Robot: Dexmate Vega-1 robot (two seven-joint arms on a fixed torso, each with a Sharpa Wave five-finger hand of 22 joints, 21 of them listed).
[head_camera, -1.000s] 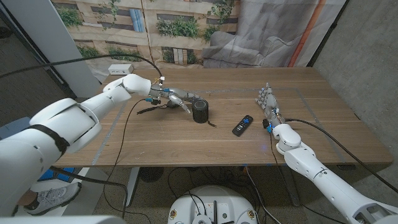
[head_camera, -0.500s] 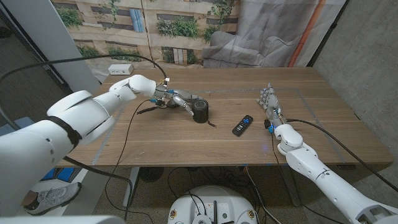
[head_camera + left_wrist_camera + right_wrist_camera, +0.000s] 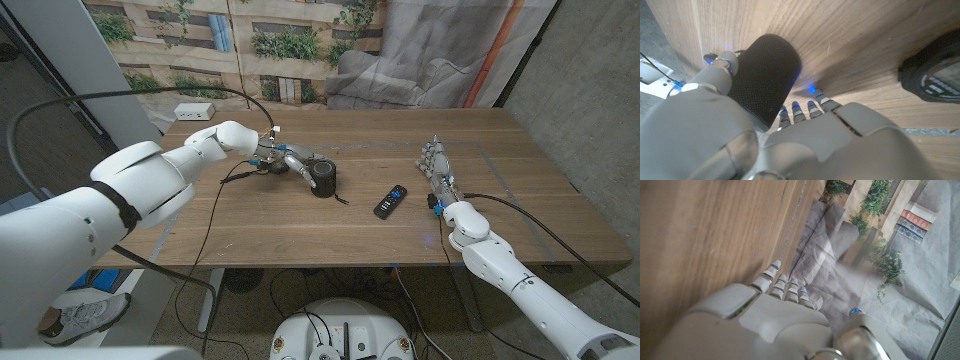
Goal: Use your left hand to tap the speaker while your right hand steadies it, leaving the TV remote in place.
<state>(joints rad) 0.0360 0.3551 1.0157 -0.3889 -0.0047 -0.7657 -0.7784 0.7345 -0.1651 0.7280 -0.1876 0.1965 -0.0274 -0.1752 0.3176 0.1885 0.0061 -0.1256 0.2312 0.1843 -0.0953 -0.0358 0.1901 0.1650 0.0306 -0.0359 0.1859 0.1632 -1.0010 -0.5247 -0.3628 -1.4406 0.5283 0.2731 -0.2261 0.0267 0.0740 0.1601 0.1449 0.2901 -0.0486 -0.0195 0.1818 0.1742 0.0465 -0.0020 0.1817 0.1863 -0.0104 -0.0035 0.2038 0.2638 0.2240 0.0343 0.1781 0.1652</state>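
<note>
Left hand at the speaker, right hand apart

The left hand [image 3: 285, 163] reaches the dark cylindrical fabric speaker [image 3: 322, 178], fingers spread, thumb touching its side; the black TV remote [image 3: 391, 201] lies between speaker and the right hand [image 3: 434, 165], fingers straight, holding nothing.

The robot has glossy white rounded arm shells with a black band on the left upper arm [image 3: 98, 207]. Both hands, the grey left hand [image 3: 285, 161] and the grey right hand [image 3: 435, 165], show small blue lights at the fingertips [image 3: 796, 105]. Black cables run along the forearms.
</note>
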